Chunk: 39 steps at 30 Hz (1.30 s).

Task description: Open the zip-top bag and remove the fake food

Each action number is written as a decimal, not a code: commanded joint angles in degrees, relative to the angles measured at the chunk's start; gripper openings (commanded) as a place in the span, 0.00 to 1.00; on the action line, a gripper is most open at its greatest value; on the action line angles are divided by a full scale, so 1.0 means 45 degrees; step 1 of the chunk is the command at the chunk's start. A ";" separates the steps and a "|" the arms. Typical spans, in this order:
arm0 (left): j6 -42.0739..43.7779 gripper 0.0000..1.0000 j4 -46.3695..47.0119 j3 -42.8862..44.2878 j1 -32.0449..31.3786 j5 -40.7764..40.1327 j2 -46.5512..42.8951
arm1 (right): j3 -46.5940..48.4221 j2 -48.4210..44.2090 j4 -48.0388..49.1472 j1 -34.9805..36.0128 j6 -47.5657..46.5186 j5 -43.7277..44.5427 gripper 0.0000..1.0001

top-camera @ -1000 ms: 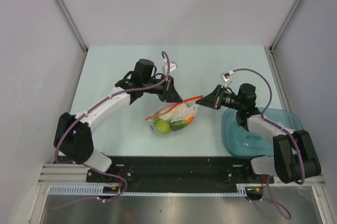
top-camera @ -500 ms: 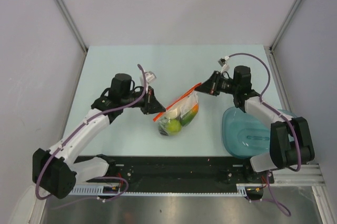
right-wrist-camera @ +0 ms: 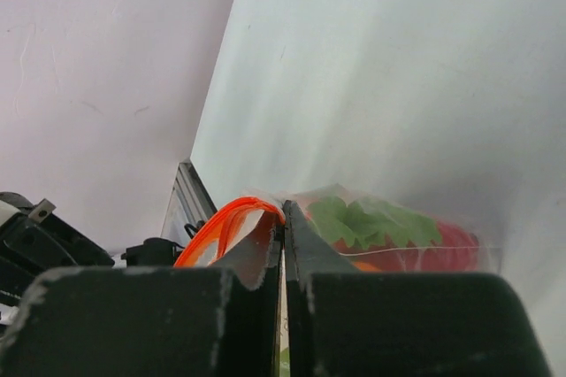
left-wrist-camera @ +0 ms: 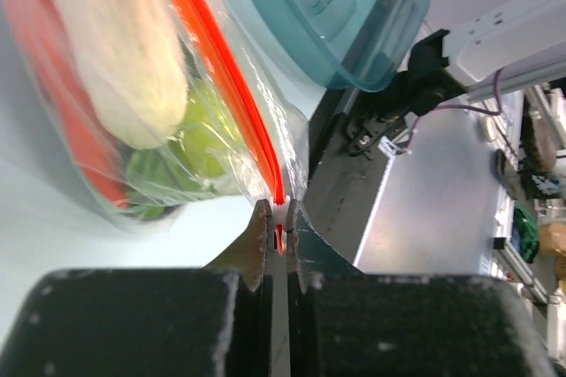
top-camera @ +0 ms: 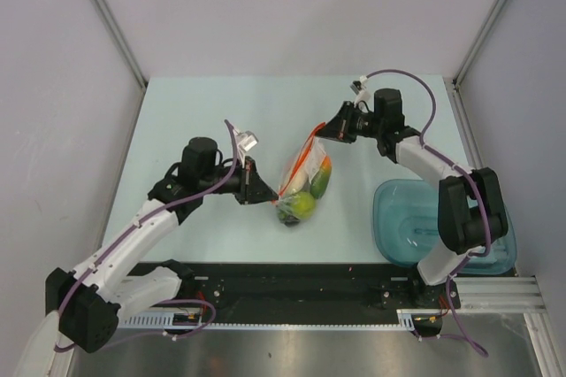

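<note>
The zip-top bag (top-camera: pixel 299 184) hangs stretched between my two grippers above the table, its red-orange zip strip (top-camera: pixel 296 163) running slantwise. My left gripper (top-camera: pixel 264 193) is shut on the strip's near end, which shows in the left wrist view (left-wrist-camera: pixel 279 218). My right gripper (top-camera: pixel 323 132) is shut on the bag's far top corner, beside the strip (right-wrist-camera: pixel 221 228). The fake food is inside the bag: a white radish (left-wrist-camera: pixel 115 41), a green fruit (top-camera: pixel 302 207), and dragon fruit leaves (right-wrist-camera: pixel 371 222).
The teal translucent tray (top-camera: pixel 393 218) lies at the right near edge, under the right arm's base; it also shows in the left wrist view (left-wrist-camera: pixel 345 14). The black rail of the arm bases runs along the near edge.
The right gripper moved away and left, the left gripper drew back toward the near left. The bag turned to hang slantwise between them.
</note>
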 commanded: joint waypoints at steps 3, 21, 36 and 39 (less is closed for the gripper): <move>-0.1046 0.00 0.0859 -0.0232 -0.0572 0.0684 -0.0185 | 0.2218 0.0601 -0.1801 -0.0115 -0.1176 0.0898 0.00; -0.1300 0.00 0.1837 0.0589 -0.0631 0.0625 0.1653 | 0.3452 -0.1896 -0.9544 0.0409 0.0091 0.5054 0.71; -0.1594 0.00 0.2150 0.0471 -0.0650 0.0801 0.1477 | 0.3217 -0.1411 -0.8312 0.1544 0.0189 0.4375 0.32; -0.1613 0.00 0.2130 0.0393 -0.0650 0.0743 0.1438 | 0.3120 -0.1682 -0.8391 0.1564 0.0150 0.4569 0.36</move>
